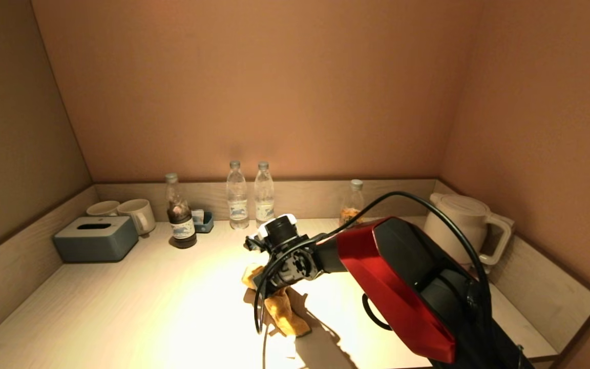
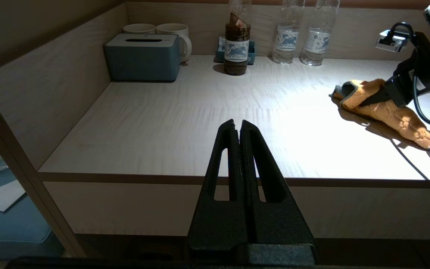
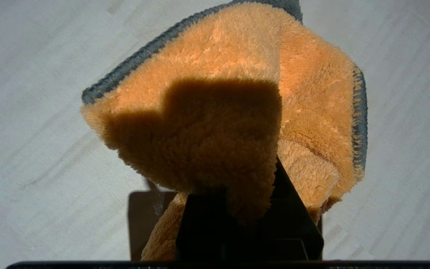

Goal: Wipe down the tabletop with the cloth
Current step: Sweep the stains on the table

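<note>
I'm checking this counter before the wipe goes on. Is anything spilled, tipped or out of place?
Nothing looks spilled or tipped. The bottles, mugs, tissue box and kettle stand upright along the back. The orange cloth lies bunched mid-table, held by the right gripper. The left gripper waits off the front edge.

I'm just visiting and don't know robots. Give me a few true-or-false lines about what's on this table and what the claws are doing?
1. The right claw grips the orange cloth on the tabletop. True.
2. The left claw holds a bottle. False: it is shut on nothing, off the table's front edge.
3. Two mugs stand behind the tissue box. True.
4. The kettle stands beside the tissue box. False: it is at the opposite, right end.
</note>
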Tool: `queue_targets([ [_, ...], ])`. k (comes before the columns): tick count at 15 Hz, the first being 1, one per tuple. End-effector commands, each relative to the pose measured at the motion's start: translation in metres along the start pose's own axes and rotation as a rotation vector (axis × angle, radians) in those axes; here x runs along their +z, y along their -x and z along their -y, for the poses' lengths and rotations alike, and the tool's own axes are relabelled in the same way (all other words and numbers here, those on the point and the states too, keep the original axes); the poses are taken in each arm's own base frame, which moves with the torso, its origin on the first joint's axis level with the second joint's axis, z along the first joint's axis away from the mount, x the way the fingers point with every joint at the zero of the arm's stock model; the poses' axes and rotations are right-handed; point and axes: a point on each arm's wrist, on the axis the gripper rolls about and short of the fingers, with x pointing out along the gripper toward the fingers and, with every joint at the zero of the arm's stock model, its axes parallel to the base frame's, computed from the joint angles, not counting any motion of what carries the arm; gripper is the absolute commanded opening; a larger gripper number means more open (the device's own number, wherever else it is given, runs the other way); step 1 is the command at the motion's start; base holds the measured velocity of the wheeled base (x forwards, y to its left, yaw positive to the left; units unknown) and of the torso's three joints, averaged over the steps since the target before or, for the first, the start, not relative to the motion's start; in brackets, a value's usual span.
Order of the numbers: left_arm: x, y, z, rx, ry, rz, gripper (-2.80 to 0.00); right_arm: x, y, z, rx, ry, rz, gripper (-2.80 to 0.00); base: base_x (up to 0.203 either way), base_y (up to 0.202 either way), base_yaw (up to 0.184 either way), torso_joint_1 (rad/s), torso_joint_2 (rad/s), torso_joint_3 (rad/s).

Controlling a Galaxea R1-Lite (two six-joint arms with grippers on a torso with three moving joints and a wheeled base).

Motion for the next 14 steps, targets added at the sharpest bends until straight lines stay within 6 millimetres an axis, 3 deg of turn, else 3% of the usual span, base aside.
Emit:
queue_targets([
  [1, 0.000, 0.000, 0.000, 0.000, 0.000, 0.002, -2.80, -0.007, -0.007, 0.003, 0.000, 0.014, -0.020, -2.80, 0.000, 0.000, 0.000, 0.000, 0.00, 0.000],
  [4, 0.000, 0.000, 0.000, 0.000, 0.000, 0.002, -2.80, -0.008, -0.003, 0.024, -0.029, -0.018, -0.019, -2.80, 0.000, 0.000, 0.000, 0.000, 0.00, 0.000],
  [11, 0.000, 0.000, 0.000, 0.000, 0.000, 0.002, -2.80, -0.020, 0.026, 0.113, -0.153, -0.161, -0.009, -2.80, 0.000, 0.000, 0.000, 0.000, 0.00, 0.000],
  [14, 0.000, 0.000, 0.000, 0.001, 0.000, 0.000, -2.80, -0.030, 0.033, 0.131, -0.174, -0.197, -0.027, -2.80, 0.000, 0.000, 0.000, 0.000, 0.00, 0.000],
])
